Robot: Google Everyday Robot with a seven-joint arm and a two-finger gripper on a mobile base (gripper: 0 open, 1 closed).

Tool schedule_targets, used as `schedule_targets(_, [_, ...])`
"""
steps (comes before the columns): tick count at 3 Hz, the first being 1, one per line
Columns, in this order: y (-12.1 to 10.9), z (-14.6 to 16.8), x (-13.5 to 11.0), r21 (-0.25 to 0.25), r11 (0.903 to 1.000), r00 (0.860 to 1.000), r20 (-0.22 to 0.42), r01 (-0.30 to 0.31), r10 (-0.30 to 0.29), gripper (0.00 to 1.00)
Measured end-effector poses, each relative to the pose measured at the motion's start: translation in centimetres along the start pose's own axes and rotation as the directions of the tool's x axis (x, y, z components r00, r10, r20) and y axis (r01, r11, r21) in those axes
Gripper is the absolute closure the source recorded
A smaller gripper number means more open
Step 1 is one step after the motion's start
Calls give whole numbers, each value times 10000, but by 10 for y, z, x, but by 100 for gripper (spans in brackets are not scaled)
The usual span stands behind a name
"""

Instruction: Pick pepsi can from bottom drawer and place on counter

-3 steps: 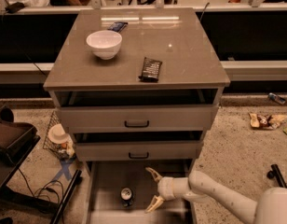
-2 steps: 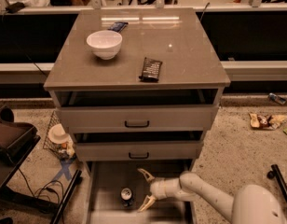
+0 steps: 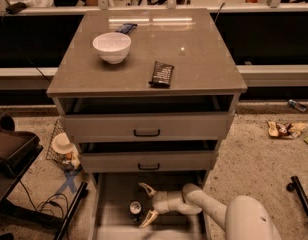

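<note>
The pepsi can (image 3: 136, 208) stands upright on the floor of the open bottom drawer (image 3: 114, 189), its silver top facing up. My gripper (image 3: 146, 202) is inside the drawer just right of the can, its two pale fingers spread wide towards it, with the can at the mouth of the gap and not held. The white arm reaches in from the lower right. The counter (image 3: 194, 59) is the grey-brown top of the cabinet above.
On the counter sit a white bowl (image 3: 112, 46), a flat black snack packet (image 3: 161, 74) and a dark item (image 3: 125, 28) at the back. Two upper drawers (image 3: 146, 126) stand slightly open. A black stand and cables lie at the left; litter lies at the right.
My gripper has moved left across the bottom drawer, closing on the can. Its fingers stay spread. The can has not moved.
</note>
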State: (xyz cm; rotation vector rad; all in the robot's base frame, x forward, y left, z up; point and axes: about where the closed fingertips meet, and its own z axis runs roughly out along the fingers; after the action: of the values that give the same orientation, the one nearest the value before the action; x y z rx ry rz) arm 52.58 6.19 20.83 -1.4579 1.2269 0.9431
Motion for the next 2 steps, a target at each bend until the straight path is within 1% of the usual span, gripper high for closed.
schedule_targets(1, [11,25,5,-762,9970,9998,-102,-158,150,2])
schedule_targets(2, [20,38,8,-1370,9898,9985,-451,-380,321,25])
